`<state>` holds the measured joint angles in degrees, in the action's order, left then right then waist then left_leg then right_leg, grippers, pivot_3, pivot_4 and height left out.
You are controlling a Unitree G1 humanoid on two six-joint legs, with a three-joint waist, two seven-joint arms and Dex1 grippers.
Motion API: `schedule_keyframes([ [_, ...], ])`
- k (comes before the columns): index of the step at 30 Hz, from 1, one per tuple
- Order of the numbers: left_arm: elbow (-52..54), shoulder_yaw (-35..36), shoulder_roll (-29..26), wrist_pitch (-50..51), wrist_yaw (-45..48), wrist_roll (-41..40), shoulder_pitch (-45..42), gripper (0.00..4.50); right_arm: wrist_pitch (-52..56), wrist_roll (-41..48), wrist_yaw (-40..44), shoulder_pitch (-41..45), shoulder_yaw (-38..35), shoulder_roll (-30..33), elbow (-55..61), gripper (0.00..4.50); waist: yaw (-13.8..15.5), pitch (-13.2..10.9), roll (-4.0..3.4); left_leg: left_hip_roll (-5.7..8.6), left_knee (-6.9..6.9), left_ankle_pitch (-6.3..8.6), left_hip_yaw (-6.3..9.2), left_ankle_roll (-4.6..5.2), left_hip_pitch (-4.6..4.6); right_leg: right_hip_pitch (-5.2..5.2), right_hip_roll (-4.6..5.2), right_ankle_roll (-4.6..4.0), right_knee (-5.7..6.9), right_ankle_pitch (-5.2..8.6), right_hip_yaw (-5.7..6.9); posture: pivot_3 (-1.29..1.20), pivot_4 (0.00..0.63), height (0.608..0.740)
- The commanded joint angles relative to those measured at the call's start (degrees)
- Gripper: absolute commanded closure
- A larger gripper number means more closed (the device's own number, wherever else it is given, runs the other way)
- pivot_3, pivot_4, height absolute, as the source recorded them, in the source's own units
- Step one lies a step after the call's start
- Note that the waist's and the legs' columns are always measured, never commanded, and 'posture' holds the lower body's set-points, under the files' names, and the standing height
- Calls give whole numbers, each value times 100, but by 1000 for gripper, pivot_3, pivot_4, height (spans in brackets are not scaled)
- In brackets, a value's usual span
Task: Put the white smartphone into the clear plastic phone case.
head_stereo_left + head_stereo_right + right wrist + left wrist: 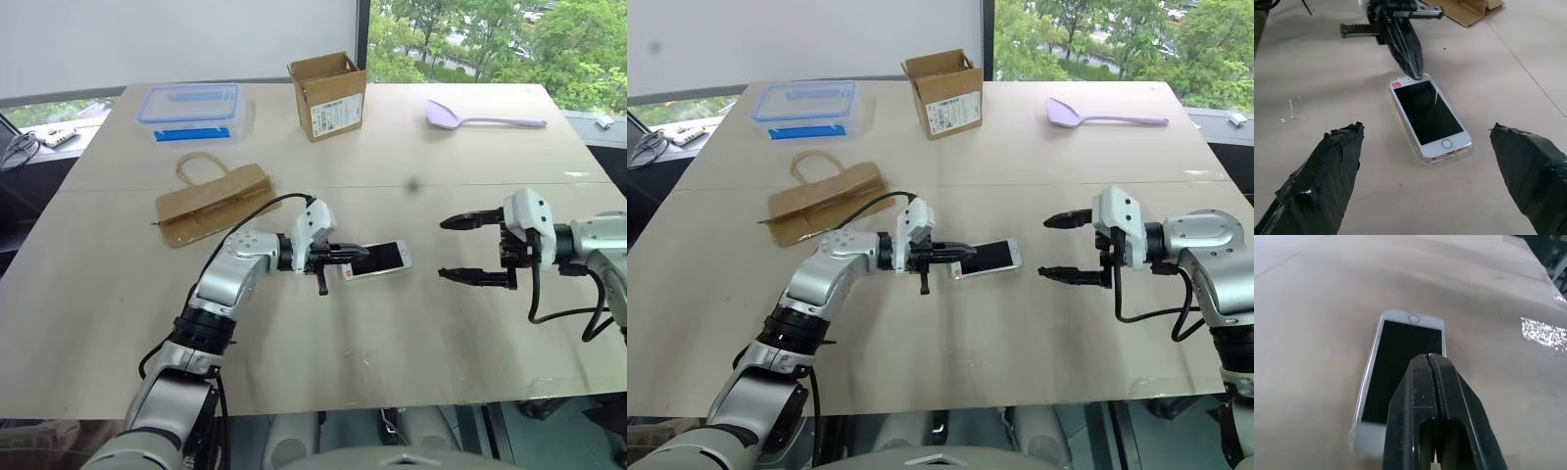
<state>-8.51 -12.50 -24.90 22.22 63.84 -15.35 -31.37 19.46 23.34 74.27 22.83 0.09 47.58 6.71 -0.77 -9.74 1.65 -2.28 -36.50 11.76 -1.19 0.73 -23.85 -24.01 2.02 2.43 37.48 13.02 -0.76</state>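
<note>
phone: white smartphone [1430,119] lies flat, screen up, centre of the bench [323,362]; a clear rim shows round its edges, so it looks seated in the clear plastic phone case [1422,157].
left gripper [338,257]: fingers together, tips pressing the phone's near end.
right gripper [458,249]: fingers wide apart, empty, off to the right, clear of the phone.
step: final press-in, you're near done.
next: check every corner has snapped in before you lift off.

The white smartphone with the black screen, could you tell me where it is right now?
The white smartphone lies screen up near the middle of the beige table, under the shut left gripper's tips, with the open right gripper off to its right.
</note>
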Motion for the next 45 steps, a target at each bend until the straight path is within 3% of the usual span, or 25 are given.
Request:
schedule_keyframes([
  [1, -141, -99, 26, -188, -23, 148, -28, 4500, -89, -102, -226, -74, 8, -33, 243, 26, 5, 0, 0, 0, 0, 0, 0, 0, 0, 0, 0, 0, 0, 0, 0, 0, 150, 740],
  [11, -400, -269, 220, -375, -165, 410, 133, 4500, 129, -287, -682, -21, 280, -305, 380, 26, 16, 0, 0, 1, -2, 0, -2, 0, -2, 1, 2, -1, -1, -1, -2, 0, 150, 740],
  [18, -341, -315, 193, -403, -489, 650, 302, 4500, 395, -959, -1315, 572, 937, -837, -330, 26, 0, 2, -1, 1, -6, 0, -3, 0, 7, 2, 1, -2, 12, 0, -5, 0, 150, 740],
  [21, -184, -322, 194, -335, -578, 635, 390, 4500, 658, -1140, -1585, 821, 1146, -1154, -615, 594, 7, 3, -2, 1, -13, 0, -4, 0, 7, 3, 1, -3, 18, -1, -6, 0, 150, 740],
  [29, 20, -335, 145, -217, -659, 616, 532, 4500, 691, -1312, -1503, 935, 1370, -1348, -938, 4451, 11, 3, -3, 1, -14, 0, -4, 0, 4, 4, 2, -13, 18, -8, -6, 0, 150, 740],
  [45, 142, -389, 256, -84, -892, 617, 580, 4500, 1101, -2292, -1241, 985, 2483, -1386, -1852, 4451, 5, 90, -1, 0, -22, 0, 3, 0, 30, 33, 2, -24, 21, 11, 1, 0, 150, 740],
])
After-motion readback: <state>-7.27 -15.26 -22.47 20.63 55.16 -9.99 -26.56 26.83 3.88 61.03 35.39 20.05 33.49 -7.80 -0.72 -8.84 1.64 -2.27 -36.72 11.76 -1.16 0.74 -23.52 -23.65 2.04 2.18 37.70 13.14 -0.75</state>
